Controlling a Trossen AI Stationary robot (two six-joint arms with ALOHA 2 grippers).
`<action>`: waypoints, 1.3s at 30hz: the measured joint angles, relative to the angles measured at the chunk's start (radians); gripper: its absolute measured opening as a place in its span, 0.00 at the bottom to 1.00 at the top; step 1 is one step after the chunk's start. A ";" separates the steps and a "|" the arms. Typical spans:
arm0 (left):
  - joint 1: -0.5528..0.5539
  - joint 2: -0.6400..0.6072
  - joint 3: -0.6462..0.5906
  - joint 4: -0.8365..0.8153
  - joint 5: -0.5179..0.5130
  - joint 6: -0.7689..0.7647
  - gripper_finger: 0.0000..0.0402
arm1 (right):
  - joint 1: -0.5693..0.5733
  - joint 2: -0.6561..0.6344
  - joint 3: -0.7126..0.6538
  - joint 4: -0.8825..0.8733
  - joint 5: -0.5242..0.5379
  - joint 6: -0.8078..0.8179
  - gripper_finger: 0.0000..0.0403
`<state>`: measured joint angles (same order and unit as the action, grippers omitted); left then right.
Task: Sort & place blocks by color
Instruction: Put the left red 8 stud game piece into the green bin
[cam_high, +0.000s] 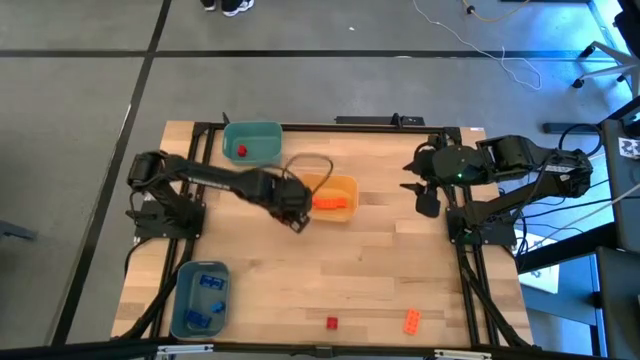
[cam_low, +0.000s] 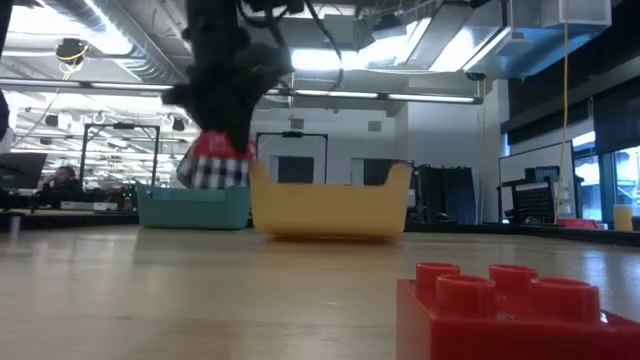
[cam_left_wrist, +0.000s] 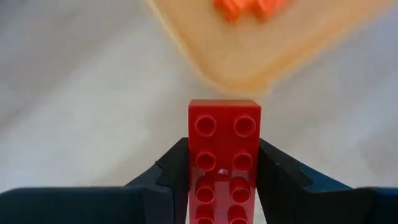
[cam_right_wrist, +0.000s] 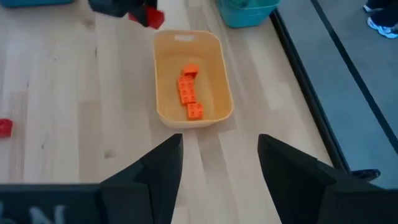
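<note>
My left gripper (cam_left_wrist: 224, 186) is shut on a red oblong brick (cam_left_wrist: 224, 134) just beside the near left corner of the yellow-orange bin (cam_high: 340, 188); the right wrist view shows the brick (cam_right_wrist: 151, 18) too. Orange bricks (cam_right_wrist: 188, 93) lie in that bin. The teal bin (cam_high: 252, 142) holds one red brick (cam_high: 241, 151). The blue bin (cam_high: 200, 297) holds blue bricks. A red brick (cam_high: 332, 322) and an orange brick (cam_high: 411, 320) lie near the table's near edge. My right gripper (cam_right_wrist: 219, 158) waits open at the table's right side. My left gripper pinches the red brick between its two fingers (cam_left_wrist: 171, 171), one on each long side (cam_left_wrist: 194, 168). The fingers lie along the brick, whose studded face looks at the wrist camera and whose front half juts past the fingertips. In the low view the brick (cam_low: 213, 147) hangs clear of the table.
The yellow-orange bin (cam_low: 330, 205) stands mid-table toward the far side, the teal bin (cam_low: 195, 205) at the far edge to its left, the blue bin at the near left corner. Bare wood lies between the bins and the two loose bricks.
</note>
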<state>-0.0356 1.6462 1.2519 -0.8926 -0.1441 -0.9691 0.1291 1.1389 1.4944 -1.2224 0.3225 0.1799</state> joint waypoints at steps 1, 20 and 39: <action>0.019 -0.004 0.025 -0.025 -0.022 0.009 0.32 | 0.000 0.000 0.000 0.000 0.006 0.007 0.52; 0.520 -0.009 0.322 -0.338 -0.168 0.358 0.32 | 0.000 0.002 -0.020 0.076 0.012 0.024 0.52; 0.928 -0.008 -0.073 0.133 0.052 0.411 0.32 | -0.081 0.003 -0.156 0.255 0.035 0.022 0.52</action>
<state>0.8921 1.6379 1.1788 -0.7601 -0.0918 -0.5584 0.0478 1.1416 1.3381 -0.9671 0.3573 0.2021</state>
